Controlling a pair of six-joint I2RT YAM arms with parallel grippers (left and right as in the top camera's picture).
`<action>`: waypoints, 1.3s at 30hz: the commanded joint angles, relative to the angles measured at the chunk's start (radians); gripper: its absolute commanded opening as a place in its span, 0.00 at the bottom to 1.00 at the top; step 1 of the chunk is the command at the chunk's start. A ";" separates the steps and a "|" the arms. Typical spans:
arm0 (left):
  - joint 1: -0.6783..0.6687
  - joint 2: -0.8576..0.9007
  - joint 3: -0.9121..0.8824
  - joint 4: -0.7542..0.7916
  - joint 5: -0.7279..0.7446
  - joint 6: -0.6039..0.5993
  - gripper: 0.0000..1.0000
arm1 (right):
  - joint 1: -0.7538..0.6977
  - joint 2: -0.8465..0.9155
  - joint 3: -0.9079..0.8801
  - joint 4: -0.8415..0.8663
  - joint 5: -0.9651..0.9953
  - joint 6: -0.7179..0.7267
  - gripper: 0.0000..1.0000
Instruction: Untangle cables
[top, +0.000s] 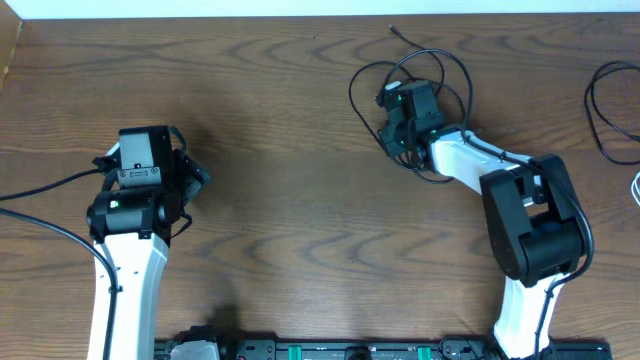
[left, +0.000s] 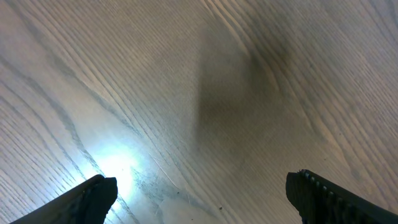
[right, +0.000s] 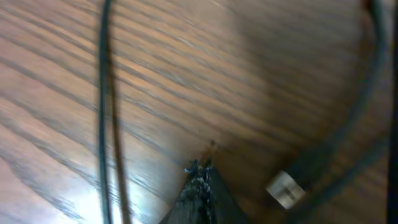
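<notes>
A loose coil of thin black cables (top: 412, 68) lies on the wood at the far right-centre. My right gripper (top: 395, 125) hangs over that coil, pointing down. In the right wrist view its fingers (right: 202, 182) are pressed shut with nothing visible between them. A black cable (right: 104, 93) runs up the frame to their left, and a plug with a metal end (right: 286, 188) lies to their right, apart from the tips. My left gripper (top: 192, 177) stands at the left, far from the cables. It (left: 202, 199) is wide open over bare wood.
Another black cable loop (top: 606, 105) lies at the right edge, with a bit of white cable (top: 636, 186) just below it. The table's far edge (top: 320, 18) runs along the top. Thick black wires (top: 40, 190) trail from the left arm.
</notes>
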 joint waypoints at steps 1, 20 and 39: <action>0.005 0.004 0.016 -0.003 -0.013 -0.009 0.94 | -0.035 0.037 -0.033 -0.106 0.125 0.123 0.01; 0.005 0.004 0.016 -0.003 -0.013 -0.009 0.94 | -0.190 -0.288 -0.032 -0.413 0.191 0.185 0.01; 0.005 0.004 0.016 -0.003 -0.013 -0.009 0.94 | 0.048 -0.220 -0.033 0.014 -0.182 0.109 0.09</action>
